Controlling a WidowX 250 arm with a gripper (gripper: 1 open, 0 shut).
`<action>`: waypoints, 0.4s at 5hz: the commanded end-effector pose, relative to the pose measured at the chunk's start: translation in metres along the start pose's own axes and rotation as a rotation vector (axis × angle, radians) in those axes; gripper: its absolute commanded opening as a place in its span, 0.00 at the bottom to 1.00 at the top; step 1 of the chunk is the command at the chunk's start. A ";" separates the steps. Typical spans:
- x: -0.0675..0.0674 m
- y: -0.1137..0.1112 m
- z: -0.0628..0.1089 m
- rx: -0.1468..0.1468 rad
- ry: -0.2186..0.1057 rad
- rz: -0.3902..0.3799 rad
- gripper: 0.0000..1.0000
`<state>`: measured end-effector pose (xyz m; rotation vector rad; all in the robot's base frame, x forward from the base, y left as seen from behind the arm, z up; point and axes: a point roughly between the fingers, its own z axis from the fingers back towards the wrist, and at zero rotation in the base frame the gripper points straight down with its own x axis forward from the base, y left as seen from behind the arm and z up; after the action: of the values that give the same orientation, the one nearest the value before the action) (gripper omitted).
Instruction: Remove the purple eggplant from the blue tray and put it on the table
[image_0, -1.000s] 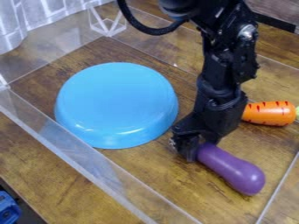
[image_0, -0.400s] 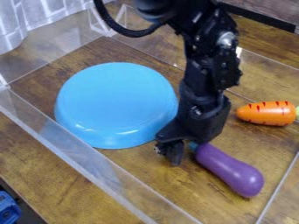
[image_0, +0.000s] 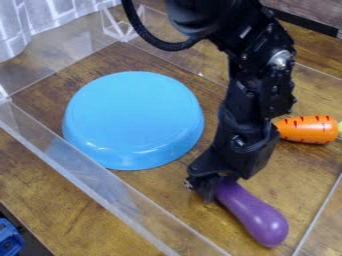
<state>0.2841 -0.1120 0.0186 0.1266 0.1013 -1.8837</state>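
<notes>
A single camera view looks down on the table (image_0: 54, 205), a dark wood-plank surface edged by clear acrylic walls (image_0: 94, 165). One blue tray (image_0: 131, 118) sits left of centre, seen here as a rounded light-blue dish with nothing visible on it. One purple eggplant (image_0: 251, 211) lies on the wood at the near right, well clear of the tray, its long body angled toward the near-right corner. One orange carrot (image_0: 309, 129) with dark stripes rests farther back at the right edge. One black robot arm (image_0: 257, 90) reaches down from the far side, and its gripper (image_0: 215, 185) sits at the eggplant's upper end, touching or just over it; the stem cap is hidden behind the fingers. Whether the fingers are clenched on the eggplant or released from it cannot be told from this angle.

Against the frame from 0.4 s ago, the arm has swung rightward and nearer, its lower links now standing between tray and carrot. The eggplant has shifted nearer the front edge and lies slightly steeper than before. Tray and carrot hold their earlier places.
</notes>
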 end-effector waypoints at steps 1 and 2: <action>0.002 -0.003 0.007 0.024 0.006 -0.038 1.00; -0.004 0.002 0.007 0.042 0.007 -0.105 1.00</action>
<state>0.2862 -0.1162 0.0194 0.1480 0.0949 -1.9758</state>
